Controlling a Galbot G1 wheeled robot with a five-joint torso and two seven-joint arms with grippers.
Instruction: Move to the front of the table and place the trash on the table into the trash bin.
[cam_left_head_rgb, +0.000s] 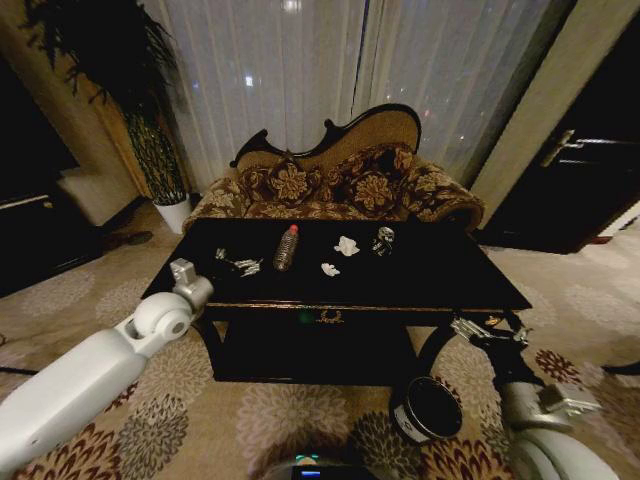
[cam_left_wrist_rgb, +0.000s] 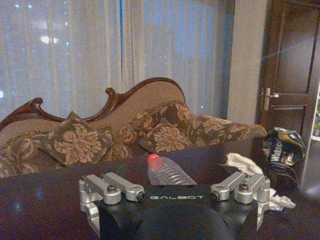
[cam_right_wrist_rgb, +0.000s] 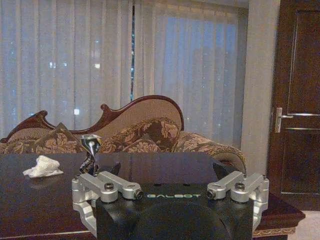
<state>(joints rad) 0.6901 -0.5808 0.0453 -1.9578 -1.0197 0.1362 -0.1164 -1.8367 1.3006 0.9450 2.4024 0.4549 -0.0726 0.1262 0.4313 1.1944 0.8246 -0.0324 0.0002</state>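
Both jaws were spread and empty at the near edge of the desk (cam_left_head_rgb: 460, 285).

The left gripper (cam_left_wrist_rgb: 172, 200) faced the bottle (cam_left_wrist_rgb: 167, 172) just ahead; wads (cam_left_head_rgb: 346, 245) and crushed can (cam_left_head_rgb: 384, 240) lay beyond the right gripper (cam_left_head_rgb: 487, 330), with the trash bin (cam_left_head_rgb: 428, 408) below it. A low approach could roll the bottle away, I think.

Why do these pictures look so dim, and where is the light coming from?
Head view: the room is dark, the curtains glow, and the glossy table goes near black. Left wrist view: bluish light, with the bottle soft and blurred close up. Right wrist view: bright specks show through the curtains.
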